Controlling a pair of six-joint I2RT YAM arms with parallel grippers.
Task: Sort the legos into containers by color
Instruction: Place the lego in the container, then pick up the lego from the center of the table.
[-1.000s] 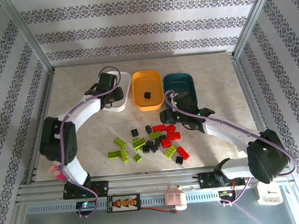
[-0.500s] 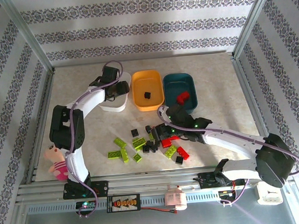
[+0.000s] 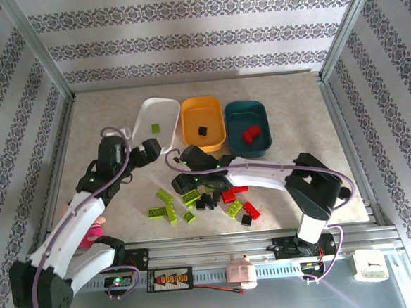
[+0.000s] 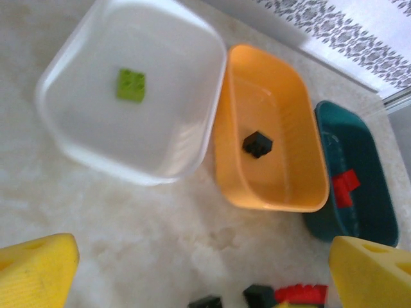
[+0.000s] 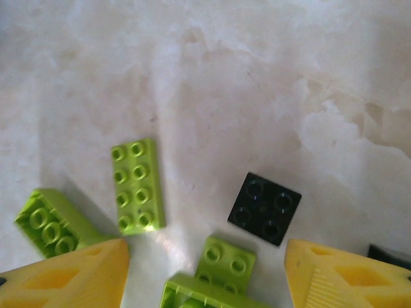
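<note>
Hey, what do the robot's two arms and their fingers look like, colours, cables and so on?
Both the left arm and right arm have white links joined by bulky black joints, with a lilac cable looping along each. The fingers are yellow wedges with finely ribbed faces.

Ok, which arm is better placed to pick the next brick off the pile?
Right. The right gripper hangs open directly over the pile, with a black brick and a lime brick lying beneath it. The left gripper, also open, sits nearer the white tray than the pile.
</note>
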